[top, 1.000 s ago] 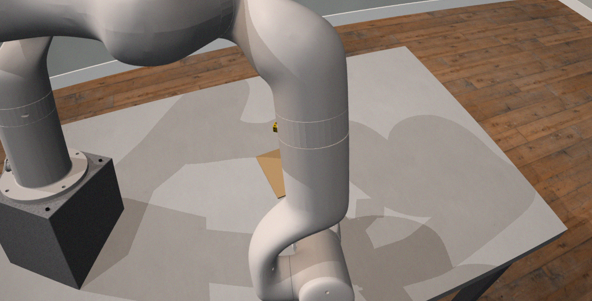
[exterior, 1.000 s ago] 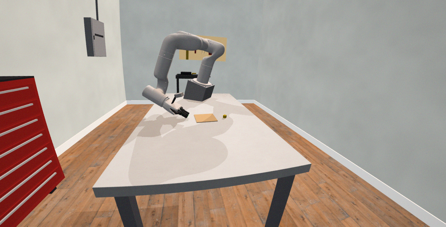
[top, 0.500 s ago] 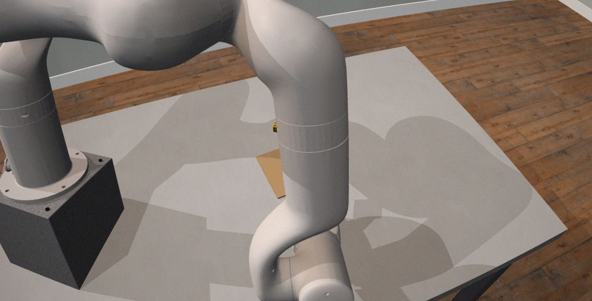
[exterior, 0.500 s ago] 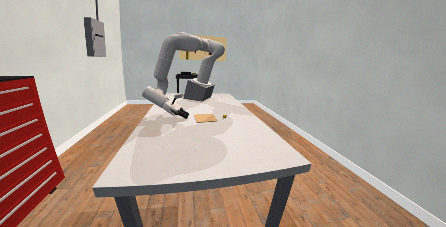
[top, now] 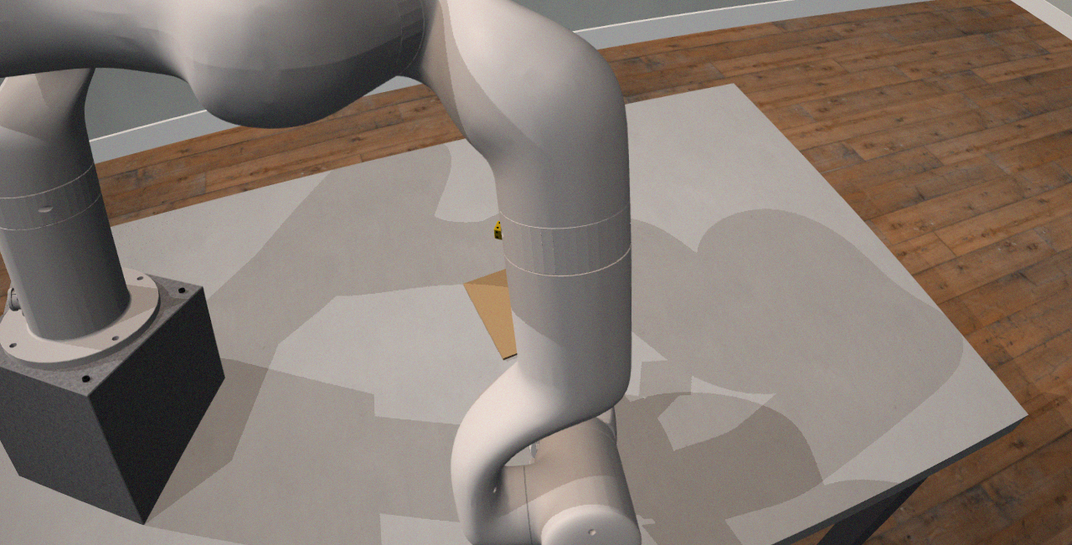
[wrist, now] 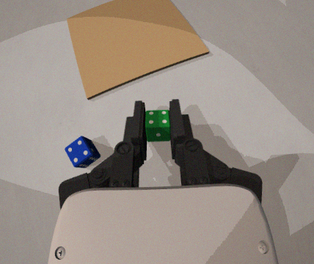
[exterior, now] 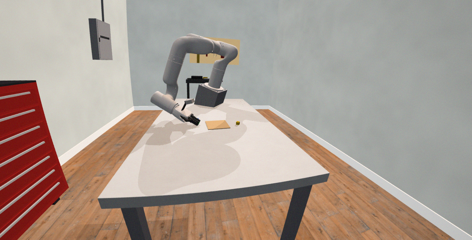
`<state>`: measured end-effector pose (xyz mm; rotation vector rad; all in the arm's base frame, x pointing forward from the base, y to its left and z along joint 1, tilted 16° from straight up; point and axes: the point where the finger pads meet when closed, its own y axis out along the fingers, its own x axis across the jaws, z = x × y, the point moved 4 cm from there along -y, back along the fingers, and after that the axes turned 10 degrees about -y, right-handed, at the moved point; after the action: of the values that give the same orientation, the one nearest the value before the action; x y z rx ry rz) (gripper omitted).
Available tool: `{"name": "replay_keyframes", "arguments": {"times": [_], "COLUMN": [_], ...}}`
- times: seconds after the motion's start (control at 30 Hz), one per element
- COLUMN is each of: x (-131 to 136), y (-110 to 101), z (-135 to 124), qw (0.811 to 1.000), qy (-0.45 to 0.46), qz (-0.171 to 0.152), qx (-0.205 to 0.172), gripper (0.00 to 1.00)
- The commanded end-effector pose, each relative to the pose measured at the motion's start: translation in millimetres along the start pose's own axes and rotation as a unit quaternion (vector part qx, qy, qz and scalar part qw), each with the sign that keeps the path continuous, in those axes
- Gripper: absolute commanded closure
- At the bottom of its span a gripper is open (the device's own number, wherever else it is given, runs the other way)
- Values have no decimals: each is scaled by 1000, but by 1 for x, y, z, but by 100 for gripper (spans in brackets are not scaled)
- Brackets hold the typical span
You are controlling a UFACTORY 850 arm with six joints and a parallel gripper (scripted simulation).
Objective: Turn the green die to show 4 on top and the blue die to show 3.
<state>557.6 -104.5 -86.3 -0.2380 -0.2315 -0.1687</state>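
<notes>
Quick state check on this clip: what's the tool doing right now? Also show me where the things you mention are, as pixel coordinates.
Tool (exterior: 198,121) (wrist: 157,113): closed on the green die (wrist: 158,125), one finger on each side of it.

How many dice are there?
3: a green die between the gripper's fingers, a blue die on the table, a yellow die beside the mat. Others may be hidden.

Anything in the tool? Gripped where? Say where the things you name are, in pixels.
Yes: the green die (wrist: 158,125), by two opposite side faces; the tool (exterior: 198,122) (wrist: 157,113) has a finger on each, four-pip and one-pip faces uncovered.
</notes>
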Motion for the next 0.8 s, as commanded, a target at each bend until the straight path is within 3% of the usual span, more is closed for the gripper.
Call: {"name": "replay_keyframes", "arguments": {"times": [0.0, 0.57, 0.77], "x": [1, 1, 1], "y": [-1, -1, -1], "z": [0, 0, 0], "qw": [1000, 1000, 1000], "qy": [-1, -1, -1], "qz": [0, 0, 0], "qx": [0, 0, 0], "gripper": [85, 85, 77]}}
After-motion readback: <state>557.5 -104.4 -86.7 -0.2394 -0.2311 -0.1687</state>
